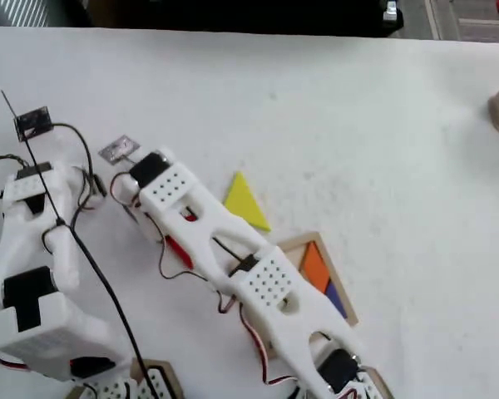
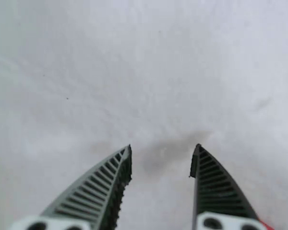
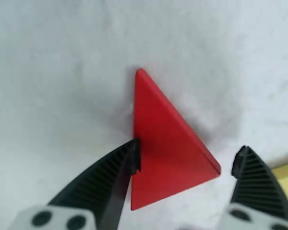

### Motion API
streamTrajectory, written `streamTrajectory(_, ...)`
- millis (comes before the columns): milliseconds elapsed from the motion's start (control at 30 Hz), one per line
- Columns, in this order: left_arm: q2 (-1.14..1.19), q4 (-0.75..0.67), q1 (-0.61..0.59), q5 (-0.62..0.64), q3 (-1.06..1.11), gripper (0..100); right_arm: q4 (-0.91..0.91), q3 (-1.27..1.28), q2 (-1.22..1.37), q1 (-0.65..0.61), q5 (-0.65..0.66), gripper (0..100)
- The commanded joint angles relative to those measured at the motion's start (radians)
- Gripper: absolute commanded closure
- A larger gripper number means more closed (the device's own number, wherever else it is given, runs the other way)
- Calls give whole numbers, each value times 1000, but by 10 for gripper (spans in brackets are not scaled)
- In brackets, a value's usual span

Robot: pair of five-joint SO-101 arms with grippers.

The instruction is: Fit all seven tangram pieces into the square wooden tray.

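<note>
Early days, I judge: the wooden tray (image 1: 298, 242) shows an orange piece (image 1: 314, 266) and a blue piece (image 1: 338, 301); the yellow triangle (image 1: 245, 202) lies loose, just up-left of it. My right claw (image 3: 187, 154) gapes astride the red triangle (image 3: 158, 136); my left claw (image 2: 162, 154) hangs open, empty.

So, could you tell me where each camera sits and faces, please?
High view: fixed overhead, looking down on table, tray, yellow triangle; both arms show.
Left wrist view: wrist-mounted, facing bare table past the open left gripper.
Right wrist view: wrist-mounted, facing the red triangle framed by the open right gripper.
All share the table.
</note>
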Motion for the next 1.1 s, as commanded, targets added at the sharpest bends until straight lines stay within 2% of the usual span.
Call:
streamTrajectory(0,-59,-12,10,-11,-3,793,21,31,-1,10,-3,687)
streamTrajectory(200,-59,-11,7,-14,-3,793,22,40,-1,7,-8,623)
streamTrajectory(400,-59,-11,8,-14,-3,793,21,40,-1,5,-8,626)
streamTrajectory(500,-59,-11,8,-14,-3,793,21,40,-1,5,-9,711)
streamTrajectory(700,-59,-11,8,-14,-3,793,21,41,1,5,-8,990)
streamTrajectory(767,-59,-12,10,-14,-3,793,22,41,1,5,-8,965)
streamTrajectory(900,-59,-14,10,-14,-3,793,24,55,-16,5,-5,980)
streamTrajectory(1067,-59,-17,10,-11,-3,794,25,169,-151,8,-3,982)
